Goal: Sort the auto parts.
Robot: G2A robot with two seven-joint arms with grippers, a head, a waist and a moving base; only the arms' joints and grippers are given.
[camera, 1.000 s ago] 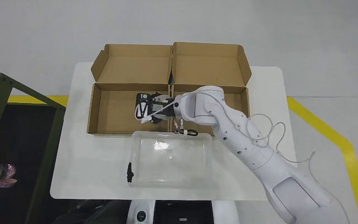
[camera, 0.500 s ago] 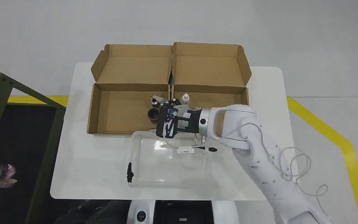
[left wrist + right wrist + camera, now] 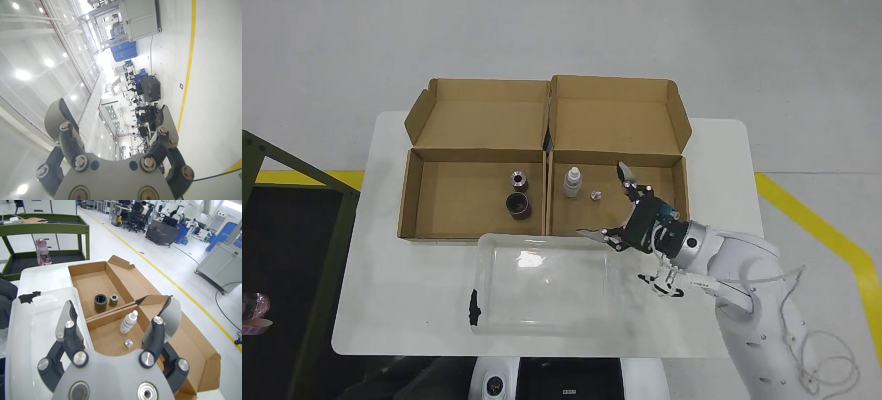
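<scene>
Two open cardboard boxes stand side by side at the back of the table. The left box (image 3: pixel 452 200) (image 3: pixel 85 283) holds a black bearing (image 3: pixel 518 205) (image 3: pixel 100 303) and a smaller grey bushing (image 3: pixel 516 181) (image 3: pixel 114 300). In the right box (image 3: pixel 662 185) (image 3: pixel 189 336) are a white bottle (image 3: pixel 572 182) (image 3: pixel 128 321) and a small silver cap (image 3: pixel 593 195) (image 3: pixel 128 343). My right gripper (image 3: pixel 610 205) (image 3: pixel 121 311) hangs open and empty over the right box's front edge. The left gripper (image 3: pixel 113 108) is open and empty, facing the room.
A clear plastic bin (image 3: pixel 482 280) (image 3: pixel 37 323) with a black tape patch (image 3: pixel 473 305) lies in front of the boxes. A green cart (image 3: pixel 272 230) (image 3: pixel 45 224) with a pink bottle (image 3: pixel 43 253) stands beside the table's left end.
The right arm has pulled back from the left box and swung right. The black bearing it was over now stands uncovered there; its gripper is open over the right box.
</scene>
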